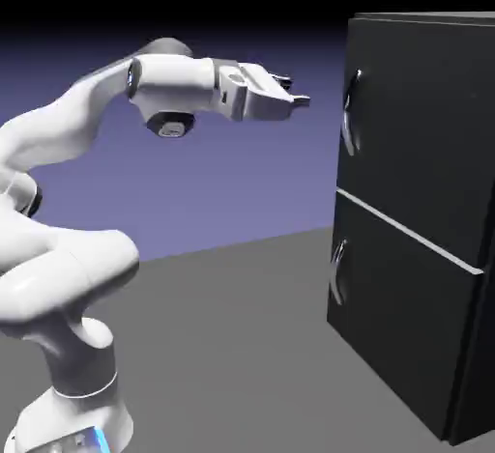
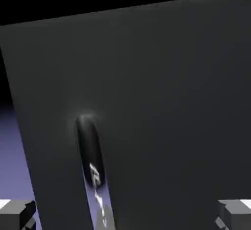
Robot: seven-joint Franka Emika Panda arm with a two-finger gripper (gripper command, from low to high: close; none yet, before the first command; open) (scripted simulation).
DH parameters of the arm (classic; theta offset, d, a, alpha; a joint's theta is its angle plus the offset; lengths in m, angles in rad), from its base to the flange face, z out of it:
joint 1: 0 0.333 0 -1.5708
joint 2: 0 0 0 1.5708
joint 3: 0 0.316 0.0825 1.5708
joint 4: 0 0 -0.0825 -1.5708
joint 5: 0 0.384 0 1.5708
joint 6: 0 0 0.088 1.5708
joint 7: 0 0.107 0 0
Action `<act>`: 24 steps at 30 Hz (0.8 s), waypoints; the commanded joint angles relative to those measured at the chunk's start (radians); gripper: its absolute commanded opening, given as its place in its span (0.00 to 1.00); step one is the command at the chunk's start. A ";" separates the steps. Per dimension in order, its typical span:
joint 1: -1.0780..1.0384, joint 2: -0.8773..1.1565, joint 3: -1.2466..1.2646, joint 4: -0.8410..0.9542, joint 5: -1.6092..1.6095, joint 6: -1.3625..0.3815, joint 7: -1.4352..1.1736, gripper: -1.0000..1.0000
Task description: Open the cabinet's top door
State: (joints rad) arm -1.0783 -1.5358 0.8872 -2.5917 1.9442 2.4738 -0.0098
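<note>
Hand [image 1: 298, 97] hangs open-fingered (holding nothing) near the top door's [image 1: 425, 123] silver handle [image 1: 352, 113], not touching; the door sits closed.

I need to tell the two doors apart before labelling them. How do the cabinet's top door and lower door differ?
The top door sits above the seam; the lower door sits below it, reaching the table.
The top door's handle is level with the end effector, which hangs apart from it, open; the lower door's handle is well beneath.
Only the top door fills the hand view.
Both are flat, matte black, apparently shut, with curved silver handles on the robot-facing edge.
</note>
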 commanded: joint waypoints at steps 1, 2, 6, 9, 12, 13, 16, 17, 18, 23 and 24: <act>-0.024 -0.022 0.020 0.005 0.044 -0.013 -0.017 0.50; -0.049 -0.043 0.040 0.010 0.087 -0.025 -0.034 0.50; -0.146 -0.130 0.119 0.029 0.261 -0.076 -0.101 0.50; -0.220 -0.195 0.179 0.044 0.392 -0.113 -0.151 0.50; -0.282 -0.207 0.207 0.086 0.453 -0.124 -0.170 0.50; -0.316 -0.199 0.215 0.121 0.471 -0.123 -0.172 0.50; -0.381 -0.183 0.231 0.185 0.503 -0.120 -0.176 0.00; -0.381 -0.183 0.231 0.185 0.503 -0.120 -0.176 0.00; -0.360 -0.184 0.219 0.149 0.515 -0.158 -0.202 0.00; -0.268 -0.172 0.143 -0.029 0.542 -0.367 -0.329 0.00; -0.254 -0.167 0.124 -0.062 0.540 -0.411 -0.352 0.00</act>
State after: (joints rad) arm -1.3324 -1.7023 1.0118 -2.6533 2.4857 2.0620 -0.3621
